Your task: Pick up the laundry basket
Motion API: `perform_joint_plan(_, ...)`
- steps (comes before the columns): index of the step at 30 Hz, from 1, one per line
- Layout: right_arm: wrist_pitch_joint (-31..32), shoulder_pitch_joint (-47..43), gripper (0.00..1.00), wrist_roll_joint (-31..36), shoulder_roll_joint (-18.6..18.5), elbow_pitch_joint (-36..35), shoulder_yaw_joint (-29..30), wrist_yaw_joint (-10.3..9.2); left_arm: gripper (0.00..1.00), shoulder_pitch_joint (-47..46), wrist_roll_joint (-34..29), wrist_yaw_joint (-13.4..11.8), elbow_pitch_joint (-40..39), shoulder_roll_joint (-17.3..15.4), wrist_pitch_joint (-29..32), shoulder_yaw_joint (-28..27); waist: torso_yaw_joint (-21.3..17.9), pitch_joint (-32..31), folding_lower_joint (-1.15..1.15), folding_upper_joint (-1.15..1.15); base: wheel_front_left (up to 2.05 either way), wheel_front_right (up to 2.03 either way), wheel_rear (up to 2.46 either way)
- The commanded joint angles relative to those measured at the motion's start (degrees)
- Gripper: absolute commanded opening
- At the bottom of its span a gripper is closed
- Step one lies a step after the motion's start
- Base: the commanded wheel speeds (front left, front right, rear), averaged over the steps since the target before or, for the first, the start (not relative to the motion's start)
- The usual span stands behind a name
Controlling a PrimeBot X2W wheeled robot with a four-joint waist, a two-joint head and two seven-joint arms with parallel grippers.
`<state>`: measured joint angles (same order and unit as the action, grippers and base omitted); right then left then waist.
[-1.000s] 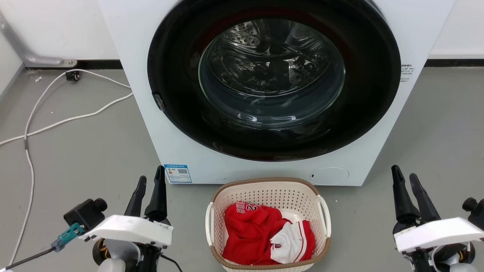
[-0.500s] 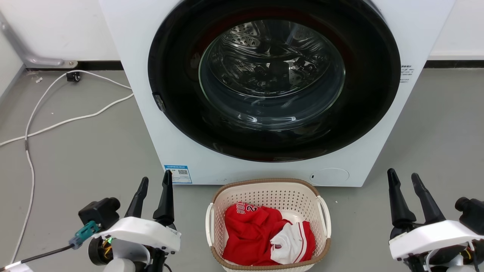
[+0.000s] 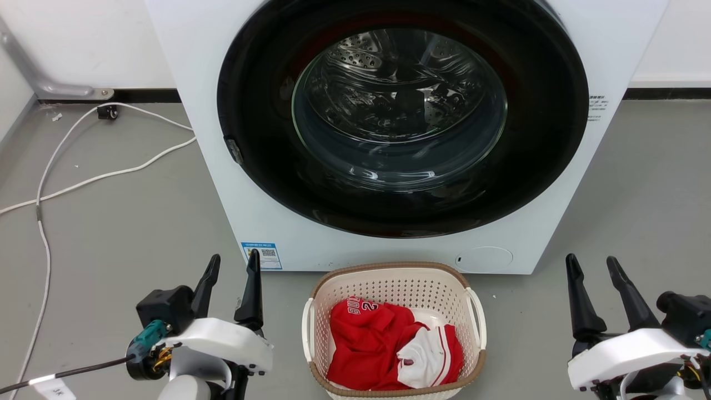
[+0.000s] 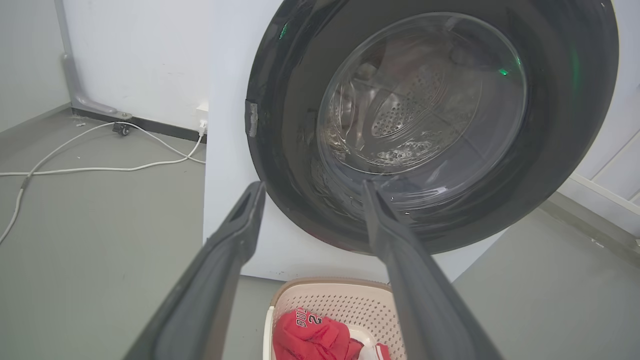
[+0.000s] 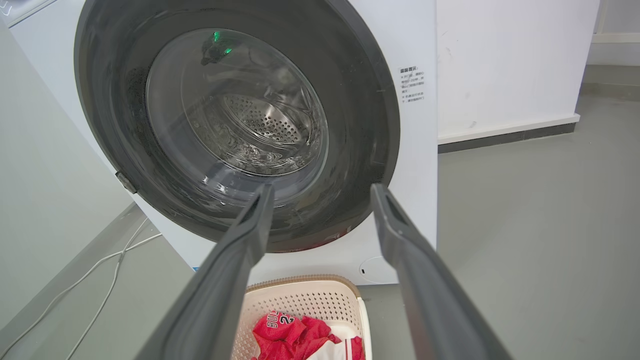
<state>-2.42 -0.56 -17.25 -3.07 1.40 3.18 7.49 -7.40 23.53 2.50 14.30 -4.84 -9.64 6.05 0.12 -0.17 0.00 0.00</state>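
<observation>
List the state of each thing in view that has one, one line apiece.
laundry basket: upright on the floor, loaded, not gripped.
red jersey: crumpled inside the basket.
washer door: shut.
left gripper: open, empty, apart from the basket on its left side.
right gripper: open, empty, apart from the basket on its right side.
white cable: lying loose on the floor.

Laundry corner of a bare, utilitarian room, more test space than furnished home: white front-loading washer (image 3: 311, 250) with round glass door (image 3: 399, 105) standing on a plain grey floor (image 3: 122, 233); laundry basket (image 3: 389, 289) holding a red-and-white garment (image 3: 361, 339) before it; white walls (image 3: 83, 39), black skirting (image 3: 147, 95); loose white cable (image 3: 94, 179) trailing across the floor.
</observation>
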Motion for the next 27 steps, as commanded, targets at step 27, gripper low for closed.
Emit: perform_joint_plan(27,-1.5,-1.7,1.0,14.4,0.2,-0.9,-0.2,-0.01,1.0,0.0,-13.3,-2.4,-0.5,-0.4,-3.7,3.0,0.3,-0.3,0.0,0.0,0.0,0.0,0.0)
